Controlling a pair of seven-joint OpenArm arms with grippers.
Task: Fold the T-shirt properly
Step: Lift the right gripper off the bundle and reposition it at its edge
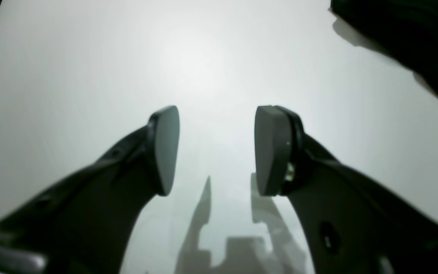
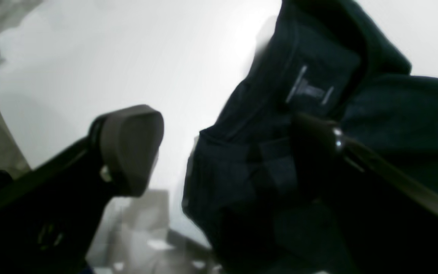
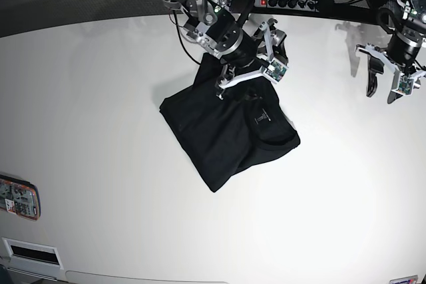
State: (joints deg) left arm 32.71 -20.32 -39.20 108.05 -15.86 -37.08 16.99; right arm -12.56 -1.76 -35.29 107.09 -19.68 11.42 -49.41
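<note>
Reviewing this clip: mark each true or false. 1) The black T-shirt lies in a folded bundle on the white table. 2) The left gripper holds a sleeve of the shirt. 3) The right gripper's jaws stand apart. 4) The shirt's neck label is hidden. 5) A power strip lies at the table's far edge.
1) True: the T-shirt lies folded on the table.
2) False: the left gripper is open over bare table, away from the shirt.
3) True: the right gripper is open at the shirt's edge.
4) False: the label shows by the collar.
5) True: the power strip lies there.
</note>
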